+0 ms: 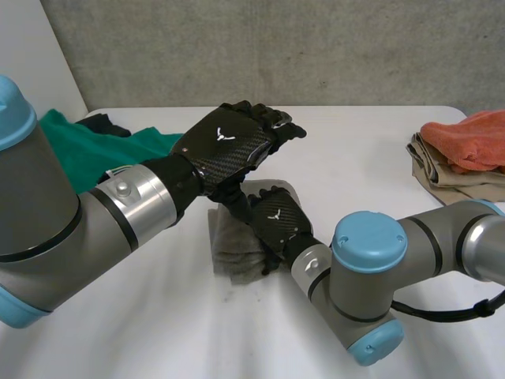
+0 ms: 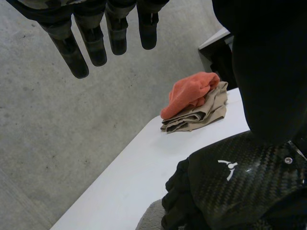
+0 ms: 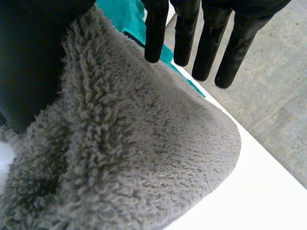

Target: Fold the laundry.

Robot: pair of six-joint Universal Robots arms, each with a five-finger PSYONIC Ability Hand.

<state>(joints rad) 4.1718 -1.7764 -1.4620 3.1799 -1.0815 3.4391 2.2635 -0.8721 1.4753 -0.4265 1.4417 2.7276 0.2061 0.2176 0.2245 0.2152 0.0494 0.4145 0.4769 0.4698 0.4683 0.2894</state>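
The right hand [image 1: 272,215] is closing on the folded grey towel [image 1: 233,257] on the white table [image 1: 355,158]; it would do well to grip the fold evenly. Well above the towel the left hand [image 1: 233,138] hovers open and empty. Beyond the towel lie a green cloth [image 1: 87,154] and an orange-and-beige stack [image 1: 461,150]; no writing is legible, only a white emblem [image 1: 226,135] on each hand.

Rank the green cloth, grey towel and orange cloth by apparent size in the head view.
1. Green cloth, though the left arm hides part.
2. Grey towel and orange cloth: alike; the right robot hand covers part of the towel.
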